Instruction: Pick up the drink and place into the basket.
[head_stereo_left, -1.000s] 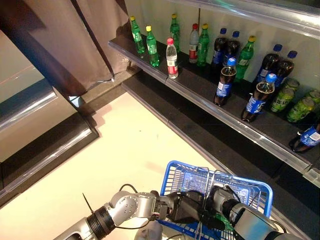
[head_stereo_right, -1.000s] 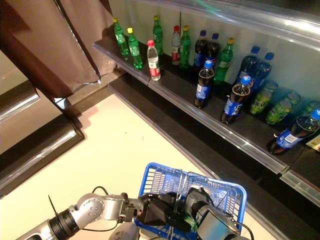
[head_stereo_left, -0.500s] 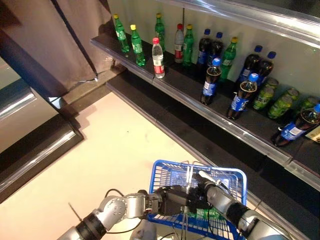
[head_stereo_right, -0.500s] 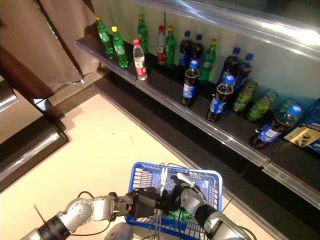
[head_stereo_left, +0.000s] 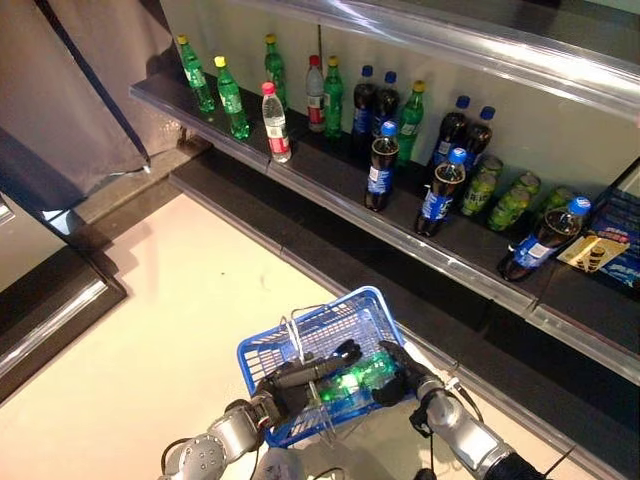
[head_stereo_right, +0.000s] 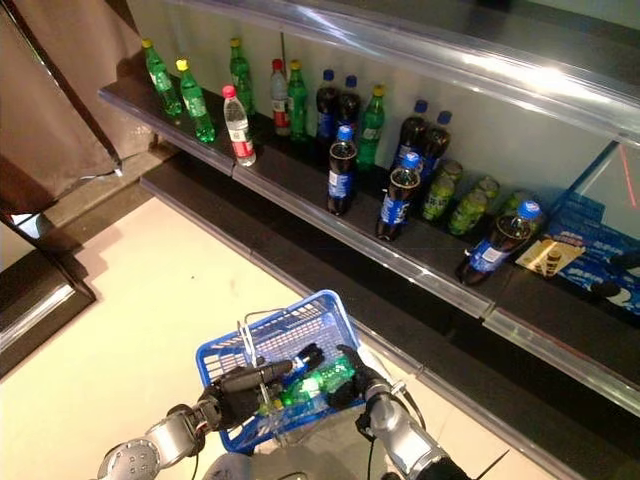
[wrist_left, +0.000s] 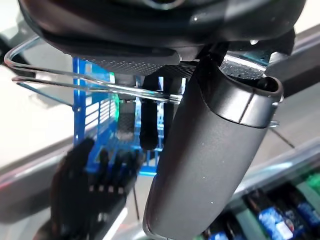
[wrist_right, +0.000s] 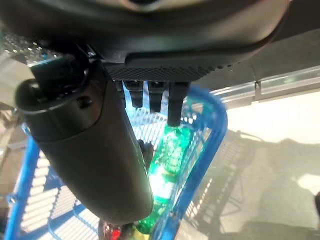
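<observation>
One green plastic drink bottle (head_stereo_left: 357, 379) lay on its side inside the blue wire basket (head_stereo_left: 262, 349) — translucent, brightly lit along its body, resting on the basket's floor near the wall closest to the shelf. In the right wrist view the same bottle showed past the fingers, its green body glowing against the blue mesh.

The right hand (head_stereo_left: 395, 367) hung just beside the bottle at the basket's rim, its fingers loosely extended and open, holding nothing. The left hand (head_stereo_left: 300, 376) gripped the basket's thin metal handle (wrist_left: 75, 82) — the left wrist view showed the wire passing under the palm with the fingers curled over it.

The basket stood tilted over a pale floor (head_stereo_left: 190, 290), near the foot of a long dark shelf (head_stereo_left: 330, 175). On that shelf stood a row of bottles: green ones with yellow caps (head_stereo_left: 230, 98), a clear bottle with a red cap (head_stereo_left: 275, 123) and dark cola bottles with blue caps (head_stereo_left: 379, 166). Farther along the shelf one dark bottle (head_stereo_left: 541, 238) stood apart.
</observation>
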